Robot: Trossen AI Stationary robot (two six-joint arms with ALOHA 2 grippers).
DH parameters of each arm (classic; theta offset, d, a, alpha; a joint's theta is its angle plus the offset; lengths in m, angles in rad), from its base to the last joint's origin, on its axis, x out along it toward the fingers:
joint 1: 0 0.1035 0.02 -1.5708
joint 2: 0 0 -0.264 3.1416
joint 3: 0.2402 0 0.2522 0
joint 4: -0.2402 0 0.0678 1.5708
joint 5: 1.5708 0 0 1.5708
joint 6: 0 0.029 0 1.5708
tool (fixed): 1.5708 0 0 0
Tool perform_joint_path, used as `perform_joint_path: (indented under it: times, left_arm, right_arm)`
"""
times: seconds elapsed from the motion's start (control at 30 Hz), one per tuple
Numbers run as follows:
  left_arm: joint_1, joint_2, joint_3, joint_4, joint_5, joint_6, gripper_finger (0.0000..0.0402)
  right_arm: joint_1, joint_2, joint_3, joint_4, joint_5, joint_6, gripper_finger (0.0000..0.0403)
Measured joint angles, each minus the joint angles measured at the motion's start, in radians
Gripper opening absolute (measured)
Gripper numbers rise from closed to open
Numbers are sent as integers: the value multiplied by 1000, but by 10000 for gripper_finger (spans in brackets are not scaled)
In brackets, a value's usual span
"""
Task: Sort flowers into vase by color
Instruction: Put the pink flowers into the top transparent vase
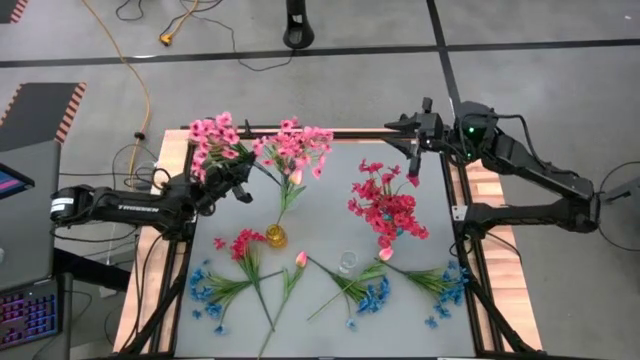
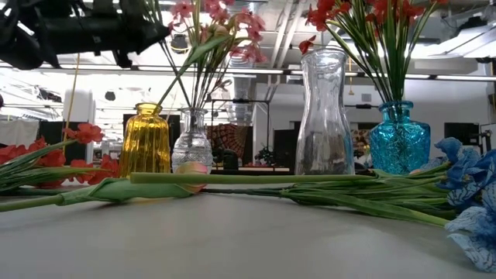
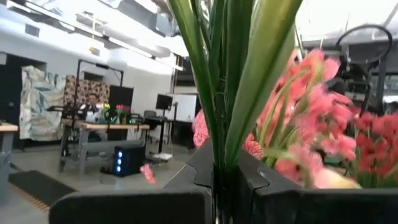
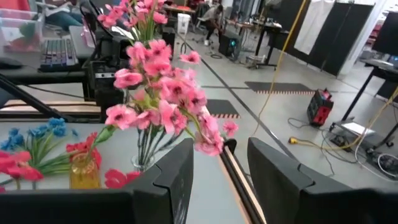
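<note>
Jaws of the left gripper (image 1: 238, 186) are clamped on a bunch of light pink flowers (image 1: 214, 136) near the desk's (image 1: 330, 190) far left corner, blossoms toward the far edge. Its wrist view alone shows the green stems (image 3: 227, 81) running straight up from between the fingers. The right gripper (image 1: 412, 166) hangs half-open, holding nothing, over the far right corner.

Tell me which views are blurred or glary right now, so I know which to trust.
Left wrist view: the pink flowers and green stems are close and soft, with bright ceiling lights behind. Low view: backlit, the near blue flowers out of focus. High view and right wrist view: evenly lit and clear.
</note>
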Motion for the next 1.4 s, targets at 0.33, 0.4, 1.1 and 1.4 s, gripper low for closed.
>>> perform_joint_path:
  times: [0.33,0.4,1.1,1.4]
  left_arm:
    - [-1,96,0,-12,77,0,15]
    - [-1,117,0,-18,76,-1,15]
    - [-4,154,1,-254,23,-151,197]
    - [-4,154,1,-245,61,-174,188]
  right_arm:
    - [-4,16,-13,5,0,14,177]
    - [-4,25,-13,4,0,13,177]
    - [-5,26,-14,69,1,19,177]
    - [-5,26,-14,69,1,19,177]
